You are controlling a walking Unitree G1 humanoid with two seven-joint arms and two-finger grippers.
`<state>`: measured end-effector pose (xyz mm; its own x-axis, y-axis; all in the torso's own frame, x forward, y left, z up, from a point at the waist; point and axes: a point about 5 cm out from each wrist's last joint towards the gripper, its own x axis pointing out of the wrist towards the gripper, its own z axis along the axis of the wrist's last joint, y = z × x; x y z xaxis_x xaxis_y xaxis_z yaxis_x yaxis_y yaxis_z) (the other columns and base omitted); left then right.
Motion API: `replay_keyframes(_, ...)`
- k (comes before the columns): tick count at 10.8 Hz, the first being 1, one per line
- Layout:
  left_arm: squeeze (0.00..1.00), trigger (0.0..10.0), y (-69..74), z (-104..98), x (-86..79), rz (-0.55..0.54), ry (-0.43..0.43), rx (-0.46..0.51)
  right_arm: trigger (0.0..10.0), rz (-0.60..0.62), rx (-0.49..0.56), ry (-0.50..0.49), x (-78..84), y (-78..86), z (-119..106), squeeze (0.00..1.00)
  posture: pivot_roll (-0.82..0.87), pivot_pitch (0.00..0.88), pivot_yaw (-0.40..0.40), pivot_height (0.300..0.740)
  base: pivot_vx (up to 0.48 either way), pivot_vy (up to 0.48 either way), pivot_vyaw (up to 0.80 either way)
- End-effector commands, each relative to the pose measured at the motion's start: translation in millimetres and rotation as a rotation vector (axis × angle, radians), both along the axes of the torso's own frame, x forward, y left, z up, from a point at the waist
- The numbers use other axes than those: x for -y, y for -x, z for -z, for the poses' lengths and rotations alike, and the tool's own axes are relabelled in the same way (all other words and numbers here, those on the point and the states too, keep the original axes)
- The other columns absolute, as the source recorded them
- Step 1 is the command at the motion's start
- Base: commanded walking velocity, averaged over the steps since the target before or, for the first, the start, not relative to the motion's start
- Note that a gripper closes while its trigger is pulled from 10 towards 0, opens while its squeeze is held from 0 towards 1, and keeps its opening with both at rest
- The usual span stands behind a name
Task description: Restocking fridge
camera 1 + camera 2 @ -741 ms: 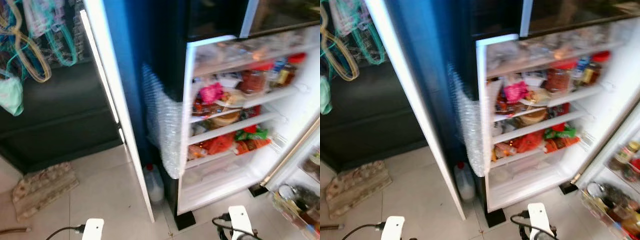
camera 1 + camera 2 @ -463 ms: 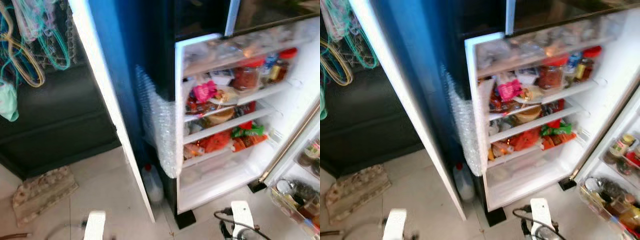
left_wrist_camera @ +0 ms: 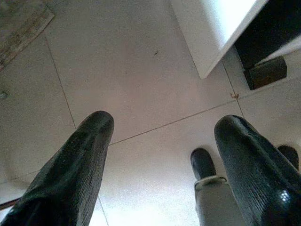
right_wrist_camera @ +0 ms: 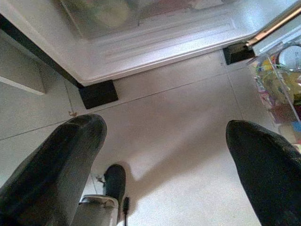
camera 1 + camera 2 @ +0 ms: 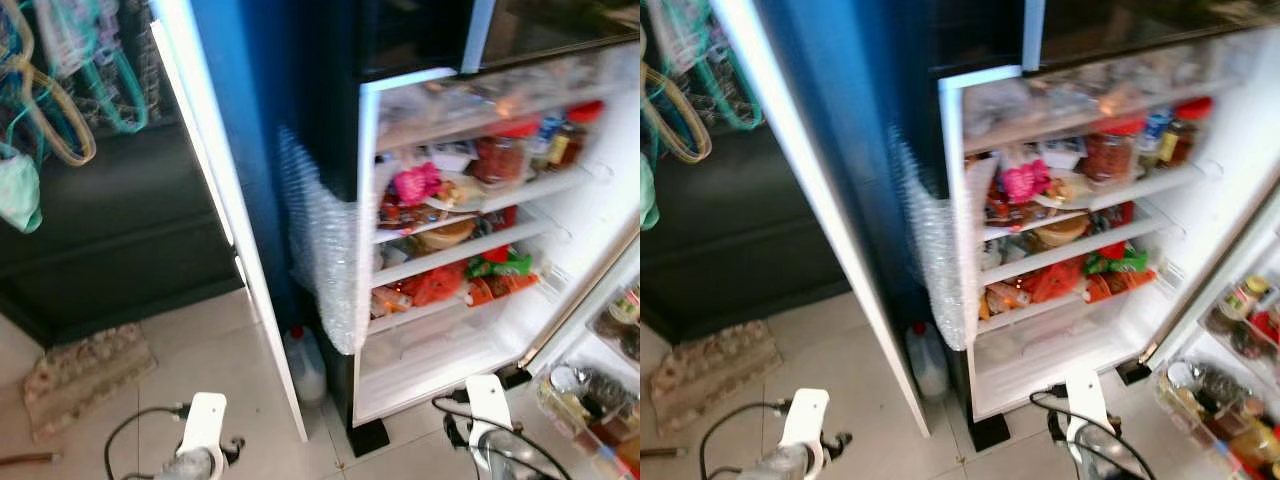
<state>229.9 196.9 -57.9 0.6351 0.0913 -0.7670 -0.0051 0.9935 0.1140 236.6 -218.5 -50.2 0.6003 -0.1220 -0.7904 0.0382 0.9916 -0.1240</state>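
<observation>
The open fridge (image 5: 600, 250) holds jars and packets on its shelves; left gripper (image 3: 160, 155) and right gripper (image 4: 164, 155) hang low over the floor (image 3: 141, 84), jaws apart, empty.

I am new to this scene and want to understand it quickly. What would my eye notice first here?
First, the open fridge, bright inside, its shelves crowded with jars and red and green food packets. Beside it, a sheet of bubble wrap hangs down its dark blue side, with a plastic jug on the floor below. Low in front, the left claw and right claw hang open over the tiles.
</observation>
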Motion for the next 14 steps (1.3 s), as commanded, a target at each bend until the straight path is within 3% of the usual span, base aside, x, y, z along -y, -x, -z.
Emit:
replay_keyframes(1,0.00,10.0,4.4,2,-5.7,-0.046,-0.012,-0.025,10.0,-0.003,-0.005,-0.024,-1.6,-1.5,-1,0.00,-0.12,0.000,0.034,0.740,0.000,0.000,0.00)
replay_keyframes(4,0.00,10.0,-10.3,-5,3.7,-0.100,0.021,-0.002,10.0,-0.015,0.005,-0.047,-5.7,-4.7,-2,0.00,-0.09,0.000,0.018,0.740,0.000,0.174,0.00)
replay_keyframes(5,0.00,10.0,-4.1,-3,-7.3,-0.107,0.015,-0.007,10.0,-0.022,0.011,-0.056,-7.4,-7.7,-4,0.00,-0.08,0.000,0.020,0.740,0.000,0.285,0.00)
replay_keyframes(8,0.00,10.0,-6.8,-7,-16.0,-0.121,0.006,-0.001,10.0,0.021,0.007,-0.056,-7.2,-10.9,-6,0.00,-0.06,0.000,0.013,0.740,0.000,0.280,0.00)
replay_keyframes(14,0.00,10.0,-8.1,-7,-12.6,-0.138,0.021,-0.001,10.0,0.043,0.014,-0.059,-5.7,-12.6,-7,0.00,-0.05,0.000,0.006,0.740,0.000,0.279,0.00)
